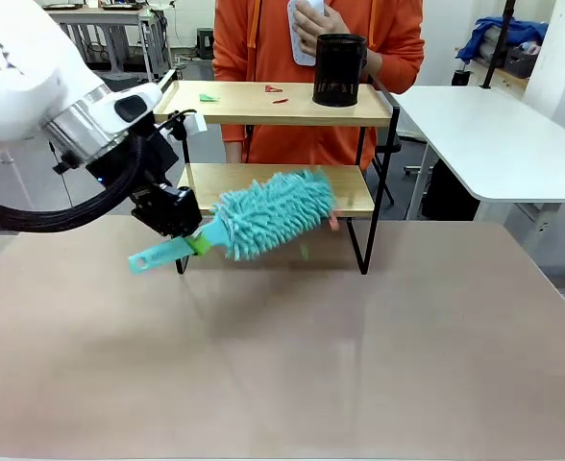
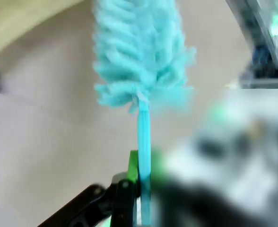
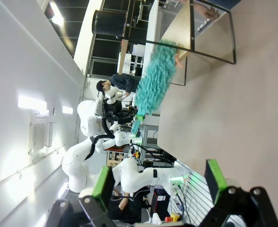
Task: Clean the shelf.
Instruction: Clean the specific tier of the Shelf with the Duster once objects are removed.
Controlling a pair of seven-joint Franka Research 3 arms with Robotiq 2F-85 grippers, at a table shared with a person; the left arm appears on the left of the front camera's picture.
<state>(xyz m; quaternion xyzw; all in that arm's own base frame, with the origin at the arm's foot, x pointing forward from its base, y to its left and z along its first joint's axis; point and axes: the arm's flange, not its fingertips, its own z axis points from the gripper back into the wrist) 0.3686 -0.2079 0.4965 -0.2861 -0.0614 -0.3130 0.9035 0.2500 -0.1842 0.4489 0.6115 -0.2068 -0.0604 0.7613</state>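
The shelf (image 1: 359, 106) stands at the far side of the brown table, two wooden boards in a black frame. My left gripper (image 1: 188, 235) is shut on the handle of a teal fluffy duster (image 1: 268, 213). Its head lies in front of the lower board (image 1: 352, 190), at its front edge. In the left wrist view the duster (image 2: 139, 47) points away and its handle runs between the green pads (image 2: 133, 165). Small green and red scraps (image 1: 208, 97) lie on the top board. My right gripper (image 3: 159, 179) is open with nothing in it, far from the shelf (image 3: 210, 33).
A person in orange stands behind the shelf and a black mesh cup (image 1: 338, 69) on the top board. A small orange scrap (image 1: 332, 223) shows by the duster's tip. A white table (image 1: 494, 134) stands at the right.
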